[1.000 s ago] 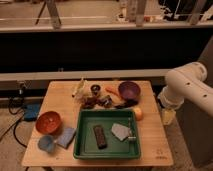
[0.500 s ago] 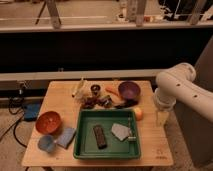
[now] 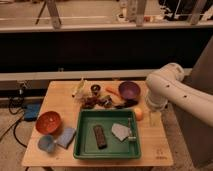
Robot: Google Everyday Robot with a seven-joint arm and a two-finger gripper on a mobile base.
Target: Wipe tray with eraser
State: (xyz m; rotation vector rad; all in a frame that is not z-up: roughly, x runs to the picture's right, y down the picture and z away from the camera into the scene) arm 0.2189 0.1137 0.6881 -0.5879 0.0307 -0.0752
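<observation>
The green tray (image 3: 83, 136) lies on the front middle of the wooden table. The dark oblong eraser (image 3: 100, 136) lies inside it, left of centre, pointing front to back. A pale grey flat piece (image 3: 120, 131) lies to the eraser's right, in the tray. My white arm (image 3: 167, 90) reaches in from the right. The gripper (image 3: 155, 118) hangs below it over the table's right side, just right of the tray's far right corner. It is well apart from the eraser and holds nothing that I can see.
An orange bowl (image 3: 48, 121), a light blue pad (image 3: 66, 136) and a blue-grey cup (image 3: 47, 143) sit left of the tray. Behind the tray are a purple bowl (image 3: 129, 90), a carrot (image 3: 112, 91), dark items (image 3: 100, 102) and an orange fruit (image 3: 138, 113).
The arm has swung left from the table's right edge toward the tray, bringing the gripper closer to the tray's right rim. The objects on the table have not moved.
</observation>
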